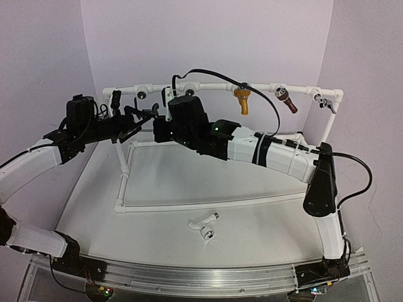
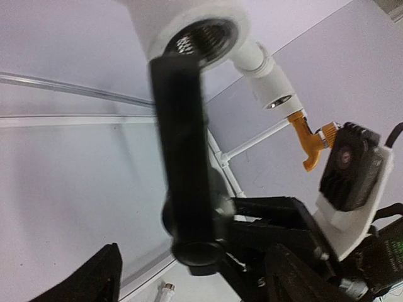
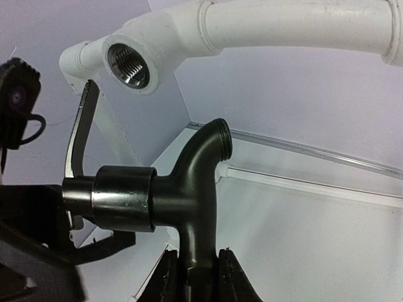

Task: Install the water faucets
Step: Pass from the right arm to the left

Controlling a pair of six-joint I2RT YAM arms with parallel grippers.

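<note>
My right gripper (image 3: 194, 277) is shut on the spout of the black faucet (image 3: 189, 195) and holds it up near the pipe frame. The faucet's threaded end (image 3: 220, 135) points up, a little below and to the right of an open threaded socket (image 3: 129, 66), apart from it. Its thin lever (image 3: 79, 135) stands up at the left. My left gripper (image 2: 201, 280) is open, its fingers wide on either side of the black faucet's handle end (image 2: 201, 251) without touching it. The white faucet (image 1: 203, 223) lies on the table in front of the frame.
The white pipe frame (image 1: 208, 86) runs across the back, on legs with a base rail (image 1: 208, 204). A gold-yellow tap (image 1: 242, 100), a brown tap (image 1: 286, 99) and a small grey one (image 1: 324, 104) hang on its right half. Both arms crowd its left end.
</note>
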